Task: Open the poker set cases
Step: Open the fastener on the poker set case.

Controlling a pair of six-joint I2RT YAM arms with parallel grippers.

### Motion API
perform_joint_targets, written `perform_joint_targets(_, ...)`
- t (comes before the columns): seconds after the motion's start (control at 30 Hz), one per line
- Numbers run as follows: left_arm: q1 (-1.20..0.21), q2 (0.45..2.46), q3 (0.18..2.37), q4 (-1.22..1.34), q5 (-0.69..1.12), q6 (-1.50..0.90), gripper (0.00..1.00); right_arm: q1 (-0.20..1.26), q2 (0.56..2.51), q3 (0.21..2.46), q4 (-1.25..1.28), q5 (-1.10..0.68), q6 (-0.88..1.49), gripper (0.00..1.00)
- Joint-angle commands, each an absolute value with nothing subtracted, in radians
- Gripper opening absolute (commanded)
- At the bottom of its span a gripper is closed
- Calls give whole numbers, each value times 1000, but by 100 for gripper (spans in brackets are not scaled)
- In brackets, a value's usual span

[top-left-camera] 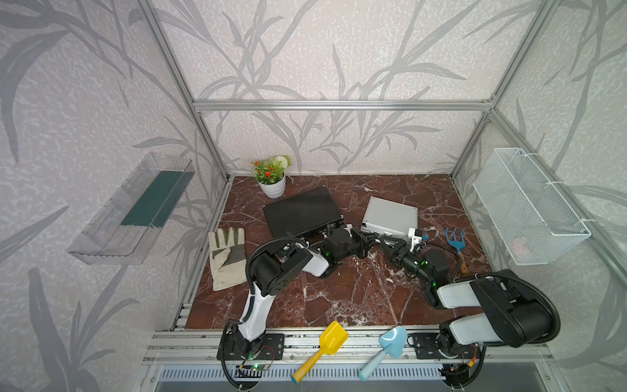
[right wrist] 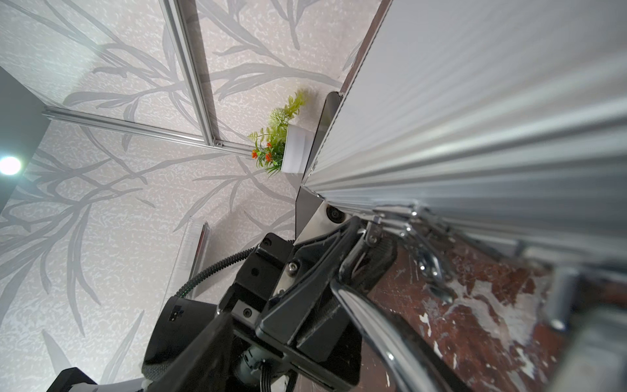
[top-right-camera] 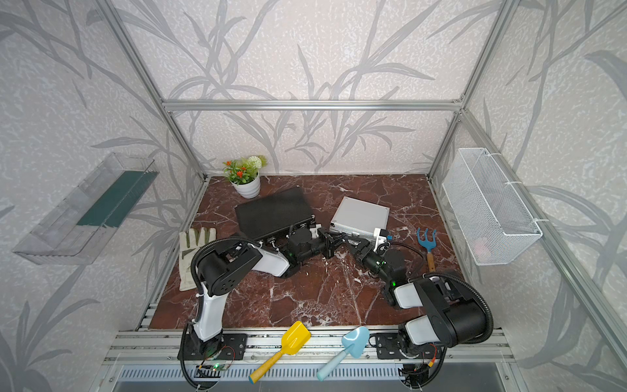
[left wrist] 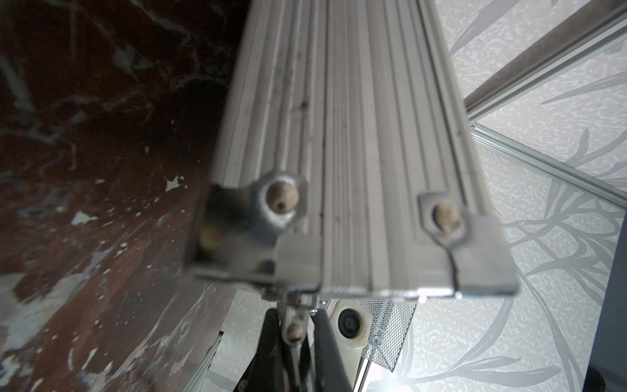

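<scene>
— Where are the cases?

— Both lie flat and closed on the marble table (top-left-camera: 339,298). The silver case (top-left-camera: 390,213) is straight ahead of my two pincers, its latch side turned toward them. The black case (top-left-camera: 298,210) sits just beside my left pincer's wrist, on the side away from my right pincer. Neither pincer is at it.

— And the pincers?

— My left pincer (top-left-camera: 373,238) has its tips together at a latch (left wrist: 293,325) near the silver case's corner. Whether the tab is nipped between them or only pushed, I cannot tell. My right pincer (top-left-camera: 388,242) stands apart, close beside the left. The chrome handle (right wrist: 366,305) lies between its fingers, not clamped.

— How will the silver case handle?

— Stiff, I judge: ribbed metal walls and metal corners, nothing that gives. If it holds its chips it is likely heavy. Even so, the smooth shell could skate on the polished stone if I shove a latch sideways. The handle is round, shiny and probably swings, so pulling there would tip the whole case rather than raise the lid.

— So where to take hold?

— Free the latches first. Then lift the lid's front lip next to the handle, with the other pincer pressing the lower half down.
</scene>
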State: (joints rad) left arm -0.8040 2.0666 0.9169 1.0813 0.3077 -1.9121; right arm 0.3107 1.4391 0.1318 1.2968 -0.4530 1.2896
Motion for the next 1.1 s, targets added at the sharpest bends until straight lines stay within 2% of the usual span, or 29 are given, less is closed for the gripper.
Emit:
perform_joint_targets(0.0,-808,2053,936,1180,330,-1957,0,304,1411,128,1312,-445,1218,73)
perform_joint_targets(0.4,-804,2042,962,1166,336,-1938,0,285,1017,169,583,-397,1003,91)
perform_joint_targets(0.53,-804,2043,974,1162,344,-1937,0,258,1020,172,573,-421,992,94)
perform_joint_targets(0.77,-804,2042,961,1152,342,-1919,0,257,1176,177,723,-493,991,95)
perform_joint_targets(1.07,-808,2094,914,1179,353,-1914,0,222,1148,173,590,-473,916,92)
